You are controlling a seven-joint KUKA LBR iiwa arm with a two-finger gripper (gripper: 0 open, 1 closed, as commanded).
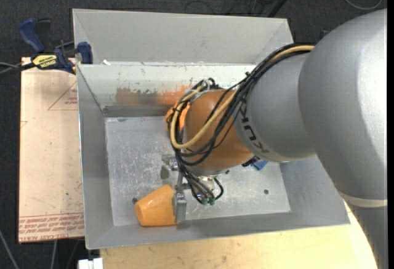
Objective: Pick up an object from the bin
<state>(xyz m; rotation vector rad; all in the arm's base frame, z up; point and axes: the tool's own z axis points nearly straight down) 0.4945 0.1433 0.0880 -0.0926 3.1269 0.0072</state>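
One claw (pixel 179 202), down near the floor of the bin (pixel 92 151), at roughly 6 o'clock of it. Released or clenched: cannot tell, the orange wrist cover (pixel 209 132) hides most of it.

The claw's tip sits at the 3 o'clock end of an orange cup-shaped thing (pixel 155 207). That thing lies on its side at about 7 o'clock of the floor, close to the near wall. Touching or just beside, can't separate the two. It isn't seen gripped, so no hold claimed.

Farther out, at about 2 o'clock of the claw, a small blue thing (pixel 259 164) peeks from under the wrist cover. Kind unclear. Floor from 9 to 12 o'clock is scuffed grey metal.

Progress, as a judgement: approach looks done, claw is at object level beside the orange cup-shaped thing. Left to do: secure the grasp, then lift clear of the bin. Orange thing rests on the floor, nothing raised yet. Early-to-mid stage.
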